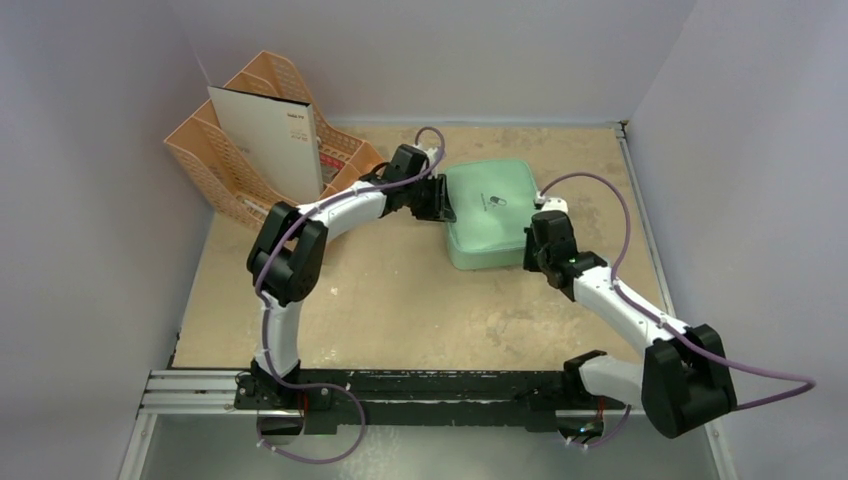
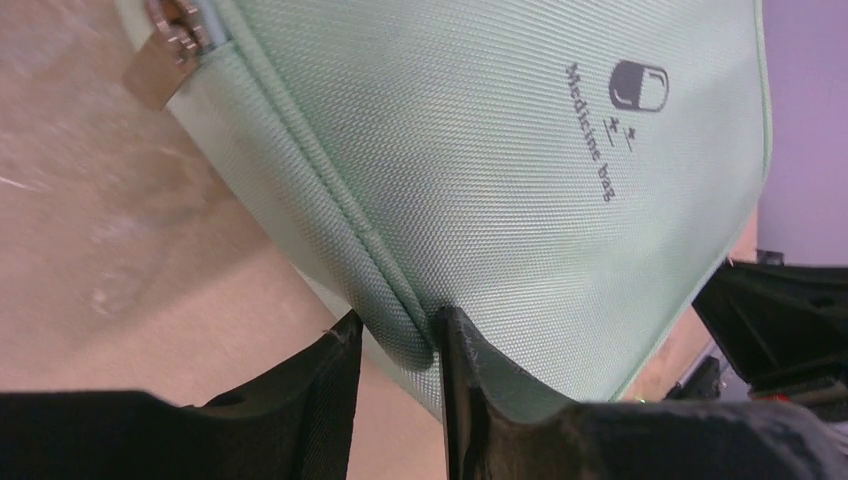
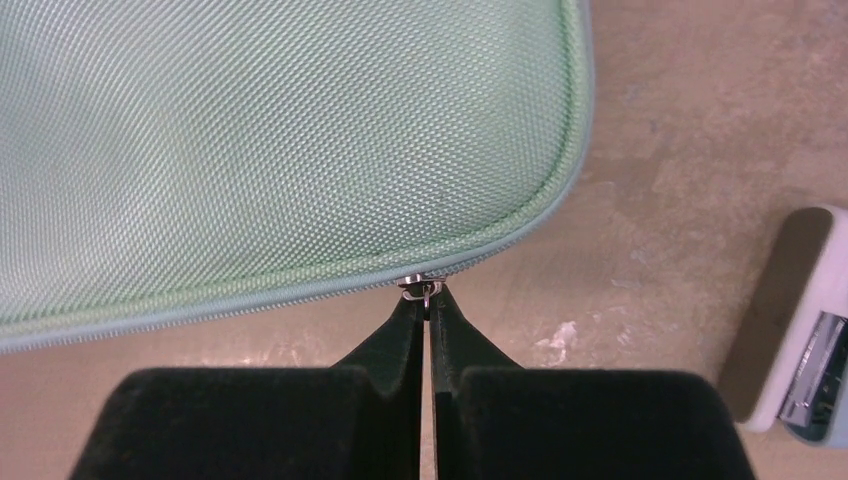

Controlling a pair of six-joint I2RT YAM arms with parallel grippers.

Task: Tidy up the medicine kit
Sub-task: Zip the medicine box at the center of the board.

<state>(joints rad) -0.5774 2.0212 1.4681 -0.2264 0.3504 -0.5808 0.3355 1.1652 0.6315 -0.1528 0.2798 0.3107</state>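
The medicine kit (image 1: 487,213) is seen lying flat toward the rear of the bench (image 1: 400,310), its lid down; its piped left edge is pinched by the left end effector (image 2: 398,335), apparently so that the case is steadied against sliding; the small metal zipper pull (image 3: 421,288) at the near right corner is clamped between the closed tips of the right end effector (image 3: 428,305), seemingly so that the zip can be drawn along the seam.
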